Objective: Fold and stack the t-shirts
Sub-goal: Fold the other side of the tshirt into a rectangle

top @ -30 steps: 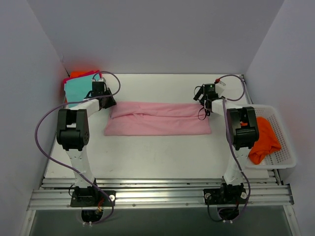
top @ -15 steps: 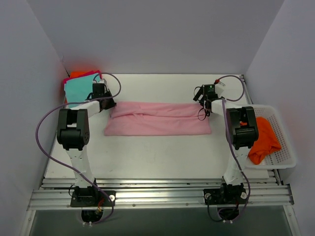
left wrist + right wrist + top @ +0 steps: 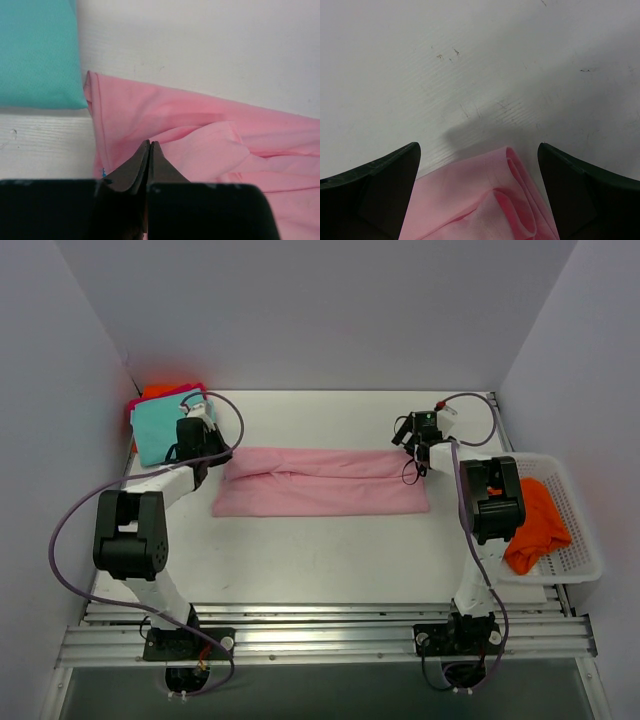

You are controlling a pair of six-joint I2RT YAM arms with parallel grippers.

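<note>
The left gripper [image 3: 150, 146] is closed tight at the pink shirt's [image 3: 320, 482] left end; it grips no cloth. The right gripper [image 3: 477, 146] hangs wide open over the right end.

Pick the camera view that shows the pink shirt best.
The top view: the whole pink shirt, folded long. The left wrist view shows only one end under the shut left gripper; the right wrist view, just a corner inside the open right gripper.

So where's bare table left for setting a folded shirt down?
Widest free patch: the table between the pink shirt and the near rail. A narrower strip runs behind it, along the back wall. Crowded: the back left corner with the shirt stack, and the right edge by the basket.
</note>
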